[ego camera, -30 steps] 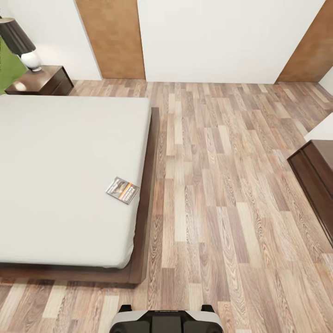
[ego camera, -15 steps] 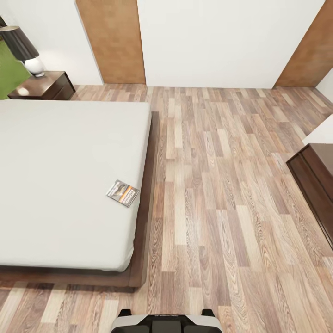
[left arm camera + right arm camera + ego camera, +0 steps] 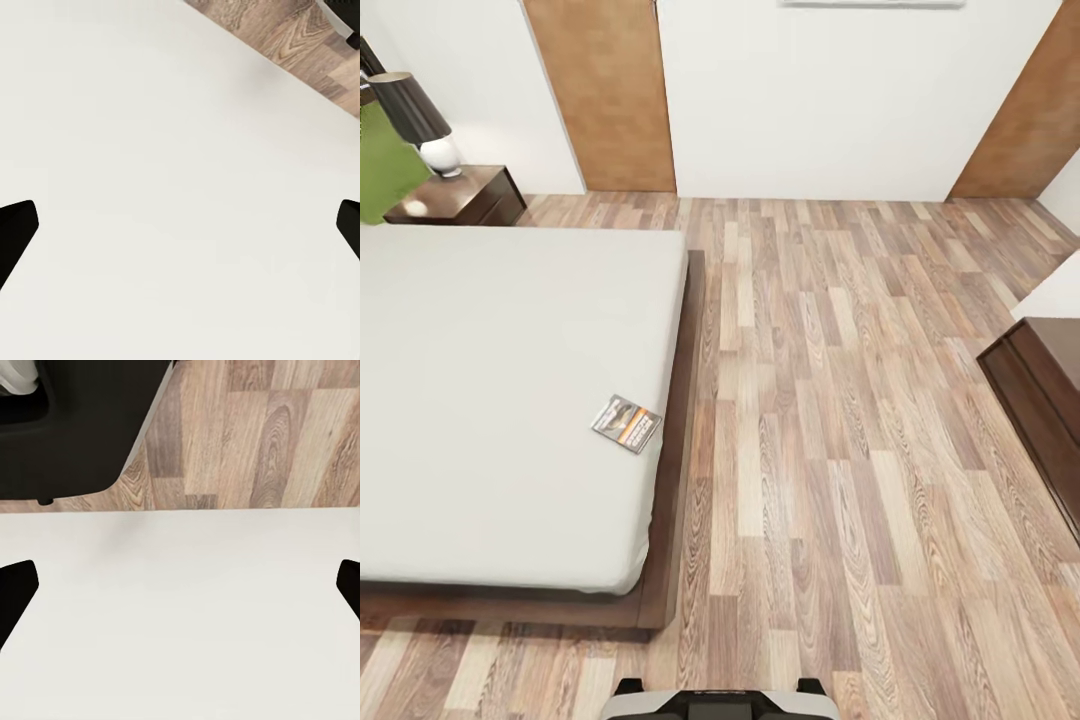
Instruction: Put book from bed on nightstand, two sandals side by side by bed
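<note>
view tilted up a little, scene itself unchanged

whole head view tilted up slightly since a second ago, with more of the far wall showing and less of the robot base at the lower edge; camera motion, not the things. book lying flat on the white mattress of the bed, close to the bed's right edge and toward its foot end, slightly askew. nightstand at the bed's far left corner, carrying a black-shaded lamp. brown door in the far wall, wood-plank floor to the right of the bed, dark cabinet at the right edge. left gripper spread wide, holding nothing; right gripper likewise parted and empty.
</note>
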